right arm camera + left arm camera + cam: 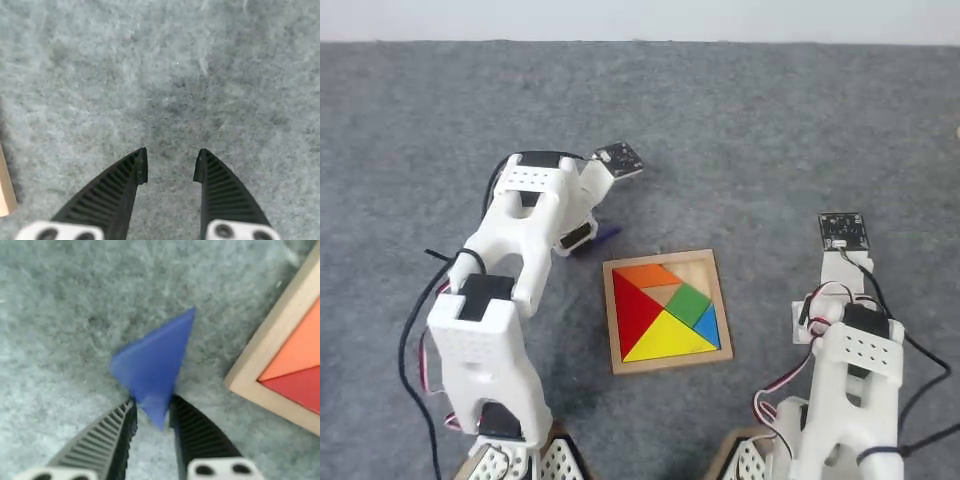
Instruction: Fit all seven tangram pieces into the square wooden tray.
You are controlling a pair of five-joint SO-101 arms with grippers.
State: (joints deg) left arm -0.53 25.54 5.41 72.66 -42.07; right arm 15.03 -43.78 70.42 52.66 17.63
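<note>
The square wooden tray (615, 358) lies in the middle of the grey carpet. It holds an orange piece (648, 275), a red triangle (632, 310), a yellow triangle (670, 339), a green square (690, 303) and a small blue triangle (708, 326). Bare wood shows beside the orange piece. Just beyond the tray's far left corner, my left gripper (152, 412) is shut on one corner of a blue-violet triangle (152, 365), also seen as the blue-violet triangle (609, 234). My right gripper (170, 165) stands open over bare carpet to the right of the tray.
In the left wrist view the tray's corner (260, 375) lies close to the held triangle. A sliver of the tray's edge (5, 192) shows in the right wrist view. Grey carpet (770, 130) stretches around the tray up to the far wall.
</note>
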